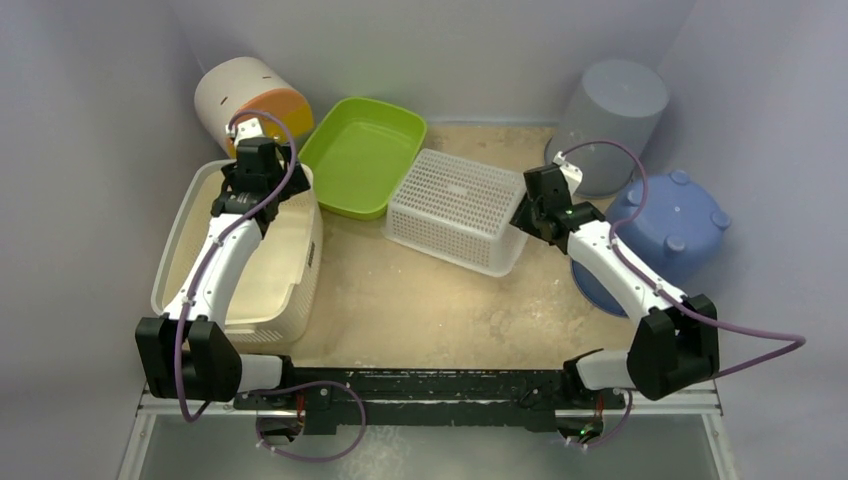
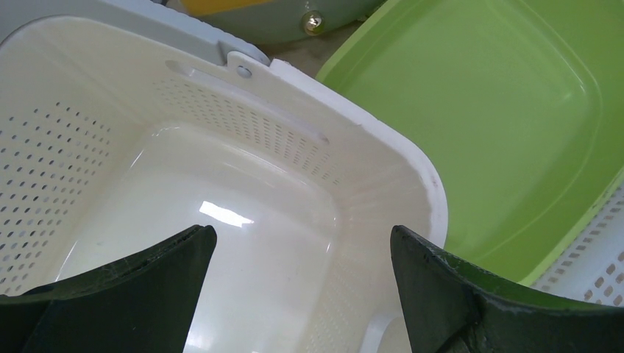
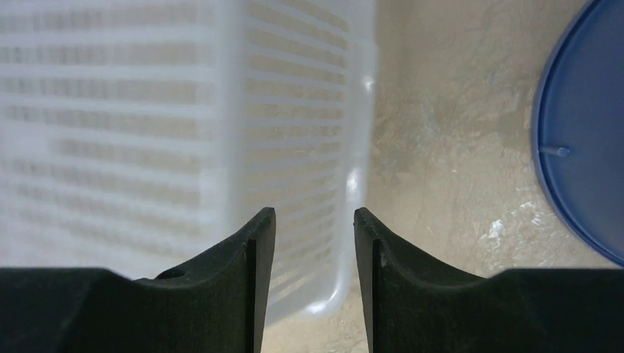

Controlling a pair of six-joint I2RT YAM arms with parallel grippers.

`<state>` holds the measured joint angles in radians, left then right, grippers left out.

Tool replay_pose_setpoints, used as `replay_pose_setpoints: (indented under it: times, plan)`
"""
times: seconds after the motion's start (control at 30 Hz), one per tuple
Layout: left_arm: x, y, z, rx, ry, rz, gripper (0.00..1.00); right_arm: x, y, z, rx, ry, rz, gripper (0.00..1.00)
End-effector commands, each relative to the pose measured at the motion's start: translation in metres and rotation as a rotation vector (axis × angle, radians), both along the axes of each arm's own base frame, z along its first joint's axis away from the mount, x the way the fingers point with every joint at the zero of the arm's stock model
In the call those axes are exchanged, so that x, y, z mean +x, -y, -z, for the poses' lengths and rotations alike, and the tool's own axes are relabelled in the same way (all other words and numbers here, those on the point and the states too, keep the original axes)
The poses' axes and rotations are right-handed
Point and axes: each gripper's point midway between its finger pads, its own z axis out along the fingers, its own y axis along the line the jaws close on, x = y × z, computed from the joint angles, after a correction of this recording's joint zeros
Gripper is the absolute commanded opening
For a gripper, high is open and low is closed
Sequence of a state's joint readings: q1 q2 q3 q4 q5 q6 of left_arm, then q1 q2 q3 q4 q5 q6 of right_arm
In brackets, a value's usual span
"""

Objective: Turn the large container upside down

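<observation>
The large cream perforated container (image 1: 196, 296) stands upright on the left of the table, mouth up and empty. My left gripper (image 1: 258, 170) hovers over its far right corner, jaws wide open and holding nothing. In the left wrist view the gripper (image 2: 303, 239) is above the container's inside, near the thick rim (image 2: 421, 173). My right gripper (image 1: 528, 212) is at the right end of a white mesh basket (image 1: 455, 205). Its jaws (image 3: 315, 220) are a little apart, and the basket's lower rim corner (image 3: 346, 220) shows beyond the gap, not clamped.
A green tray (image 1: 360, 150) lies just right of the large container, also in the left wrist view (image 2: 478, 110). A cream and orange bin (image 1: 240, 95) lies at the back left. A grey bucket (image 1: 615, 110) and a blue tub (image 1: 680, 225) stand at the right.
</observation>
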<state>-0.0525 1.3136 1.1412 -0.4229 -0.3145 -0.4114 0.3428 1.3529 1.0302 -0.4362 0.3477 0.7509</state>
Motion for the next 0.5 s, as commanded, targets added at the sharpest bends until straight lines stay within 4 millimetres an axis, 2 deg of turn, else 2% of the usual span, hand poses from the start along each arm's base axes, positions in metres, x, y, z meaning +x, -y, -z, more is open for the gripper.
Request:
replay_pose_setpoints:
  times: [0.0, 0.17, 0.27, 0.33, 0.47]
  plan:
    - [0.013, -0.001, -0.017, -0.02, 0.078, -0.018, 0.9, 0.018, -0.012, -0.049, 0.037, 0.138, -0.024, 0.47]
    - [0.013, -0.001, -0.018, -0.021, 0.079, -0.015, 0.9, 0.014, -0.012, -0.054, 0.041, 0.145, -0.028, 0.52]
    - [0.011, -0.001, -0.019, -0.018, 0.078, -0.015, 0.9, 0.021, -0.014, -0.063, 0.026, 0.181, -0.063, 0.55]
    - [0.011, -0.001, -0.02, -0.018, 0.079, -0.015, 0.9, 0.032, -0.017, -0.074, 0.01, 0.228, -0.101, 0.58]
    - [0.01, -0.001, -0.021, -0.02, 0.08, -0.014, 0.9, 0.07, -0.033, -0.101, -0.038, 0.311, -0.197, 0.58]
